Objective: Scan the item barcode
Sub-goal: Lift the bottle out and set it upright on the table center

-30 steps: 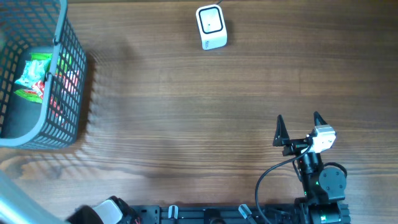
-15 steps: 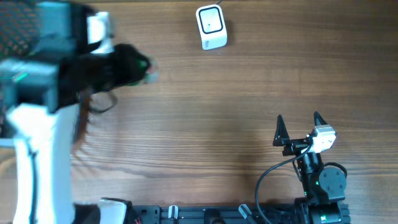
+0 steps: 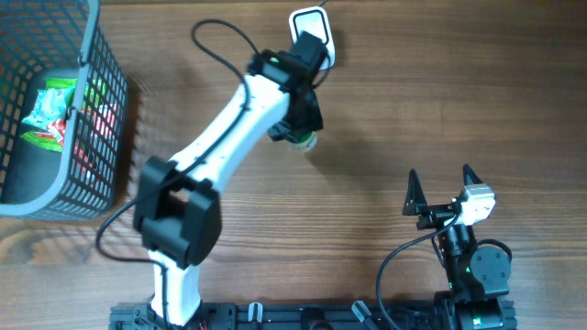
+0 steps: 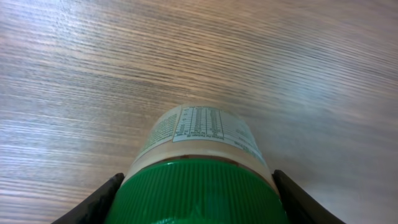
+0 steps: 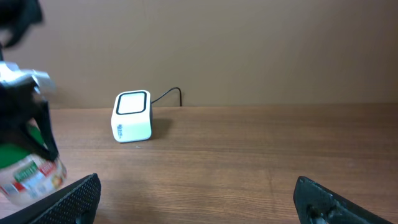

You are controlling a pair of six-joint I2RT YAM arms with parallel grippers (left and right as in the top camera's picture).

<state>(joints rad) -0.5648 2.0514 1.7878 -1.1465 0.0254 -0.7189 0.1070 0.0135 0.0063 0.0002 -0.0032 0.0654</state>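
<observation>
Jar (image 4: 200, 146), green-lidded, clamped at the lid in left gripper (image 4: 199, 202), jaws partly spread around it. Held near scanner (image 3: 312, 39), just off its front side. Well apart from scanner, right gripper (image 3: 439, 174) spread wide, holding nothing.

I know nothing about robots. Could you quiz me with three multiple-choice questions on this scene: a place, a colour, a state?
1. Where does the white scanner stand on the table?
A) far side, by the wall
B) dead centre
C) left edge
2. What colour is the lid of the jar in the left end effector?
A) red
B) green
C) blue
3. The right end effector is:
A) open and empty
B) shut on the jar
C) shut on the scanner
Answers: 1 A, the right wrist view shows it just before the wall. 2 B, the left wrist view shows green ribbing. 3 A, its jaws stand apart with nothing between.
</observation>
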